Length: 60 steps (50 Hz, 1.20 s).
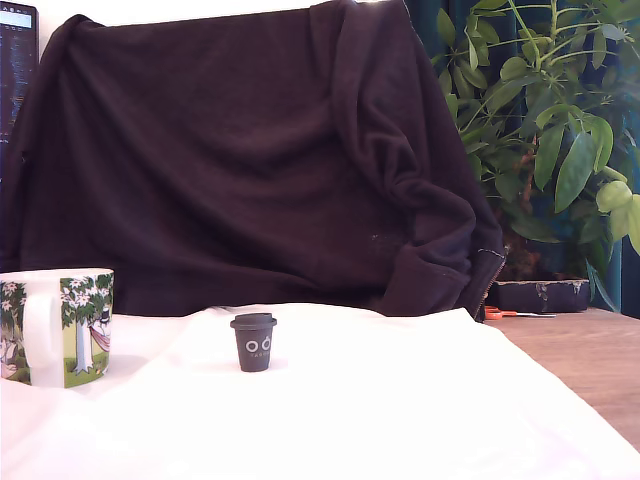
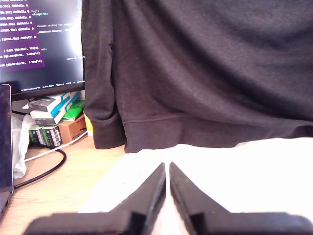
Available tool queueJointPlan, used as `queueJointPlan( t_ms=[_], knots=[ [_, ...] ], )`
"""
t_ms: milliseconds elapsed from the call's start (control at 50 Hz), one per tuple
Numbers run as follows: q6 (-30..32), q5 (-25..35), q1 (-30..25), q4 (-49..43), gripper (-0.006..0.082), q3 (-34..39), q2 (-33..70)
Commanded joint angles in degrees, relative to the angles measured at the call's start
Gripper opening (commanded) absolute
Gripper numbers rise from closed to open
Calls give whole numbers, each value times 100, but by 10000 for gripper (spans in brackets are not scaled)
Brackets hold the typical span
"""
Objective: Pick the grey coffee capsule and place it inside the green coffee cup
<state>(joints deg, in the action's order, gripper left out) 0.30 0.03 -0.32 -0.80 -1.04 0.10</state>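
Observation:
The grey coffee capsule stands upright on the white cloth near the middle of the exterior view; it is dark grey with two white rings. The green coffee cup, a large white mug printed with green trees, stands at the exterior view's left edge with its handle facing the camera. No part of the arm shows in the exterior view. In the wrist view my gripper has its two black fingers pressed nearly together over the white cloth, holding nothing. Neither capsule nor cup shows in the wrist view.
A dark fabric hangs behind the table. A leafy plant, a dark case and orange scissors sit at the exterior view's right on bare wood. The wrist view shows a lit monitor, stacked boxes and a black cable.

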Motion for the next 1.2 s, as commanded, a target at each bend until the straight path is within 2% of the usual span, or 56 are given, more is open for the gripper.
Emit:
queueJointPlan(
  t_ms=[0,180,320,460,660,780,940,1180],
  knots=[
    [-634,787,428,197,-19,243,-81],
    [-649,802,428,249,-19,243,-81],
    [-682,1134,417,208,-19,243,-81],
    [-1126,1285,417,708,-19,243,-81],
    [-2063,2286,345,1832,-19,197,-81],
    [-2413,2785,114,2035,-19,15,-81],
    [-2433,3270,-350,2044,-19,-302,122],
    [-2321,3578,-1189,2020,9,-999,1512]
  ],
)
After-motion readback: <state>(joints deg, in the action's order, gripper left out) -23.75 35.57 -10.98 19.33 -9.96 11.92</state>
